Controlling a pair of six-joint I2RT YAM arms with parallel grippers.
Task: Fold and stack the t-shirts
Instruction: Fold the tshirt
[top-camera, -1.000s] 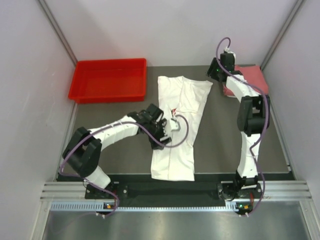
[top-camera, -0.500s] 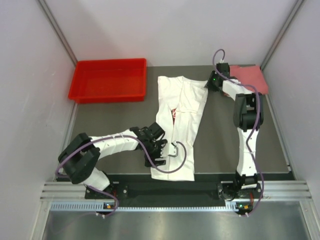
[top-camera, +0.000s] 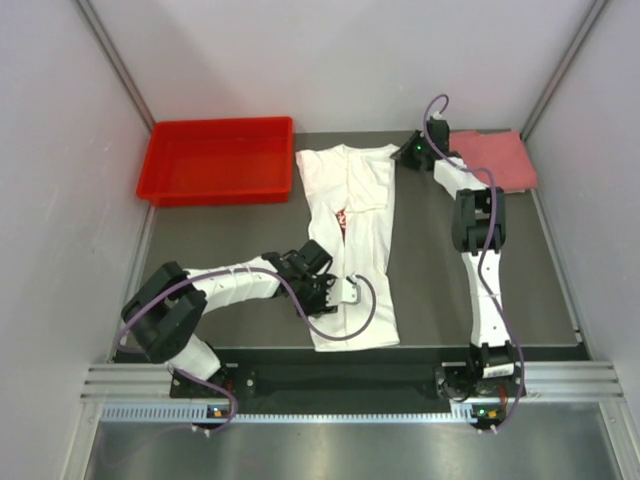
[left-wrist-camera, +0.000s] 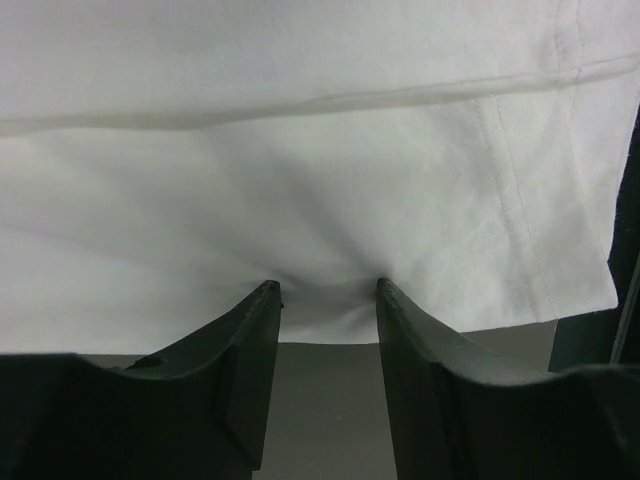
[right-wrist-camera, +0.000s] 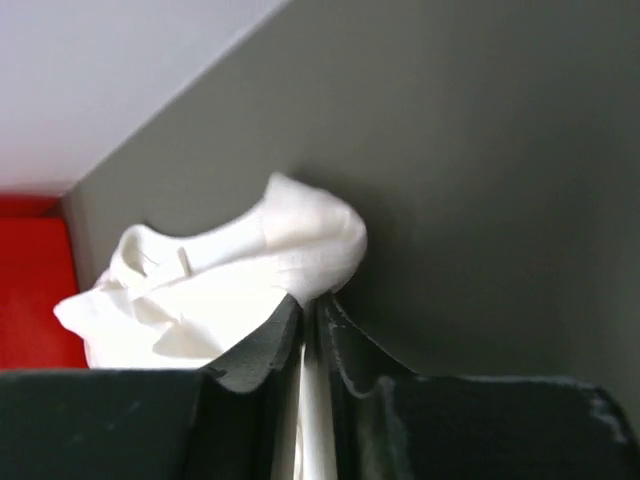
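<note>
A white t-shirt (top-camera: 352, 250) lies folded into a long strip down the middle of the table, a bit of red logo (top-camera: 342, 218) showing at its fold. My left gripper (top-camera: 323, 299) is at its near left edge. In the left wrist view the jaws (left-wrist-camera: 328, 288) stand apart, and the puckered hem of the white t-shirt (left-wrist-camera: 300, 150) lies between the tips. My right gripper (top-camera: 406, 153) is shut on the shirt's far right corner, with white cloth (right-wrist-camera: 220, 290) pinched between the fingers (right-wrist-camera: 312, 300). A pink t-shirt (top-camera: 492, 160) lies folded at the back right.
A red plastic bin (top-camera: 220, 160) stands at the back left, and its edge (right-wrist-camera: 30, 290) shows in the right wrist view. Light walls close in the dark table (top-camera: 440, 270) on three sides. A black strip and metal rail run along the near edge.
The right gripper shut on the shirt's far corner and drew it left, narrowing the top. The left gripper settled at the near left hem and its jaws narrowed; the shirt's bottom shifted slightly right.
</note>
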